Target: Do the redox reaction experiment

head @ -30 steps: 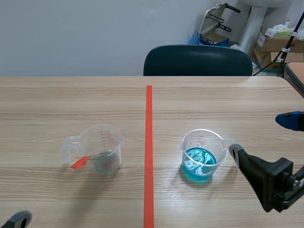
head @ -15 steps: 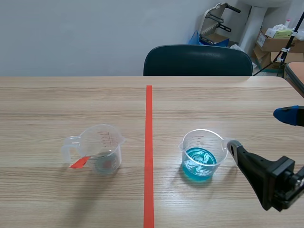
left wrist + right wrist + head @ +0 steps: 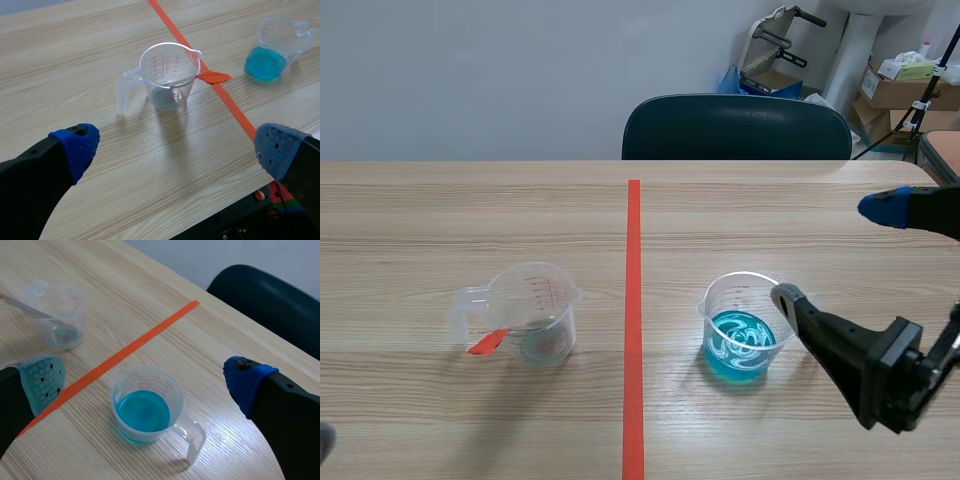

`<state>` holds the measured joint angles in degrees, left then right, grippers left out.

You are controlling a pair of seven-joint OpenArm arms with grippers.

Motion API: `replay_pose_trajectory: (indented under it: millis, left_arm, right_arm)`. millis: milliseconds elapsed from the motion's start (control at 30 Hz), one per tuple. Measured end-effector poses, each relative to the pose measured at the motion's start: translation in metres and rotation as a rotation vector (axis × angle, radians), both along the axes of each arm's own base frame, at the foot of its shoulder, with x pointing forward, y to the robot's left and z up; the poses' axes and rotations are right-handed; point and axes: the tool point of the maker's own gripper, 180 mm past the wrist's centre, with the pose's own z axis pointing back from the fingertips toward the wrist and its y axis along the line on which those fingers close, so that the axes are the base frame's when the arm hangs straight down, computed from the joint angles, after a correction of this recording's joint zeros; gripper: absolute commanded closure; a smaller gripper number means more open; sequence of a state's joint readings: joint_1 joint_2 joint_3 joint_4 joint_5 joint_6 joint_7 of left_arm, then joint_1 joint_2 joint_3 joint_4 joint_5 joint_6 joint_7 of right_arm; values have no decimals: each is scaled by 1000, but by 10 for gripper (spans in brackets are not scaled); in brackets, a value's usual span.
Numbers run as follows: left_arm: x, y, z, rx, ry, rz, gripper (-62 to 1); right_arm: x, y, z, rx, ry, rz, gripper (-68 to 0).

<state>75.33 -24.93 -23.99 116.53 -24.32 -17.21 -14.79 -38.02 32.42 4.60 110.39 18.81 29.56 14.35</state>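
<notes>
A clear measuring cup [image 3: 532, 312] stands left of the tape line, with a red-tipped spoon [image 3: 488, 342] leaning out of it. Right of the line stands a second clear cup holding blue liquid [image 3: 740, 328]. My right gripper [image 3: 835, 252] is open beside this cup, and one finger's tip [image 3: 787, 298] hides the cup's handle. In the right wrist view the blue-liquid cup [image 3: 146, 409] lies between and below the open gripper [image 3: 145, 382], with the clear cup [image 3: 57, 315] farther off. My left gripper [image 3: 177, 147] is open, well short of the clear cup [image 3: 167, 75]; the blue-liquid cup [image 3: 272, 50] is beyond.
An orange-red tape line [image 3: 633, 320] runs down the middle of the wooden table. A dark chair [image 3: 735, 127] stands behind the far edge, with boxes [image 3: 900, 85] at the back right. The table's near edge [image 3: 220, 202] shows under my left gripper.
My right gripper has moved up and left, closer to the blue-liquid cup, its fingers still apart. The left gripper's tip has moved almost out of the scene view's bottom left corner.
</notes>
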Motion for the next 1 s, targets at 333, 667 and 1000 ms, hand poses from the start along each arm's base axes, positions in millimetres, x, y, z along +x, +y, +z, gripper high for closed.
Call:
replay_pose_trajectory:
  millis: [333, 667, 1000]
  left_arm:
    - [0, 0, 0, 0, -1, 0, -623]
    - [0, 0, 0, 0, -1, 0, -623]
    - [0, 0, 1, -1, -2, 0, -623]
  right_arm:
    - [-7, 47, 3, -44, -61, 226, -679]
    - [-21, 90, -3, -90, -105, 402, -679]
    - [-37, 136, -2, -111, -185, 577, -679]
